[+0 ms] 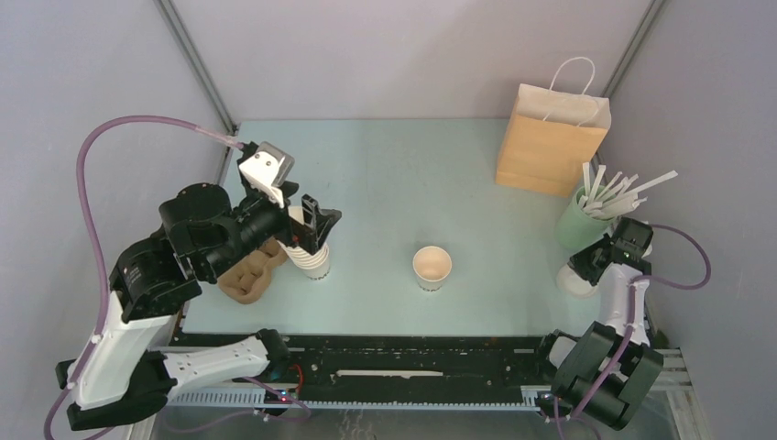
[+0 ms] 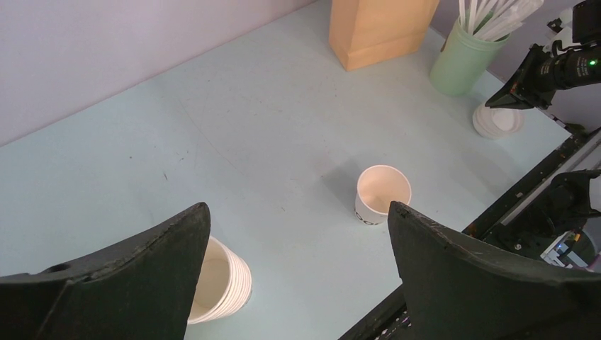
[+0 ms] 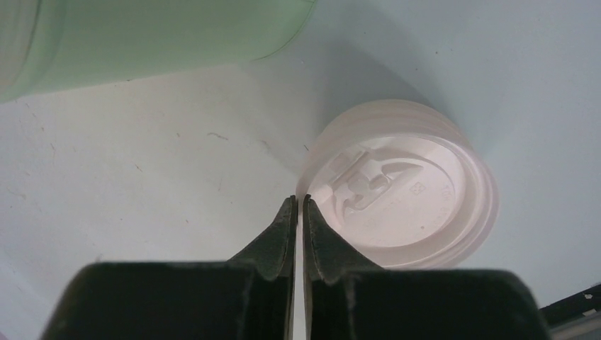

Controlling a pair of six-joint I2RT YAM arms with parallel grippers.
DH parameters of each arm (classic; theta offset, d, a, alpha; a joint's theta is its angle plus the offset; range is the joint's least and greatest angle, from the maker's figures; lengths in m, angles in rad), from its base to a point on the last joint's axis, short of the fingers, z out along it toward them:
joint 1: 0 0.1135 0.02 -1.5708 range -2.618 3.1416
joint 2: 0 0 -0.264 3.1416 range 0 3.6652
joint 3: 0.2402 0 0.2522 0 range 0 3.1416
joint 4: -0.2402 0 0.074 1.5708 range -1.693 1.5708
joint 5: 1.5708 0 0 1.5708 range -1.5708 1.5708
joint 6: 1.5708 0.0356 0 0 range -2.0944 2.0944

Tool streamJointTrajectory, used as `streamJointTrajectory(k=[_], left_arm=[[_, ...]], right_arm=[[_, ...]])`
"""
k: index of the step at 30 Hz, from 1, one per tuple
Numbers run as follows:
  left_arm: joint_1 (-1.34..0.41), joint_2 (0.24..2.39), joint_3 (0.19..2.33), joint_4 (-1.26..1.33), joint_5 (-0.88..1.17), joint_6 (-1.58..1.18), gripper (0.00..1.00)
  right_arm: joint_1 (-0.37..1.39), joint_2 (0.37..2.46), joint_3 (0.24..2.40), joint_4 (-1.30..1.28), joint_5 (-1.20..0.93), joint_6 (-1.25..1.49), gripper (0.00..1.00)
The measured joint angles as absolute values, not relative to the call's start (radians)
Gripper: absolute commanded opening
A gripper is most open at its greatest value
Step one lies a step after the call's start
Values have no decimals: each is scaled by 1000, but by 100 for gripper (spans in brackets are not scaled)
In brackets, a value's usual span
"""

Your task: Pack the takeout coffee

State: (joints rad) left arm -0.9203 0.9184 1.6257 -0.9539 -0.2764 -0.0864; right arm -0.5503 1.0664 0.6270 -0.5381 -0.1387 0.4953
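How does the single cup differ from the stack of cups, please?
The single cup is one cup; the stack is several nested, showing ringed rims. The single cup stands alone mid-table; the stack sits just below the open left gripper. Both are cream, upright and unlidded.

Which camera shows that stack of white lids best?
The right wrist view: it shows the stack of white lids close up, sip-hole moulding plain. Top external shows only a small white patch; left wrist, a small distant disc.
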Motion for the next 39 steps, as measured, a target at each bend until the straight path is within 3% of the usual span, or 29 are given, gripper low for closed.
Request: streamJointTrajectory(k=[3,20,29,39], left_arm=[[-920,911,1626,-954,-275,-86,100],[-920,883,1626,-954,-236,-98,100],[-920,882,1626,-954,-223,-108,100],[-920,882,1626,-957,-214,-109,100]], right_arm=[[-548,1056,627,-562,-127,501,0],[-498,969,689,-689,-54,530,0],[-475,1069,691,-693,-3,529,0],[-453,1111,691,-690,2,521,20]])
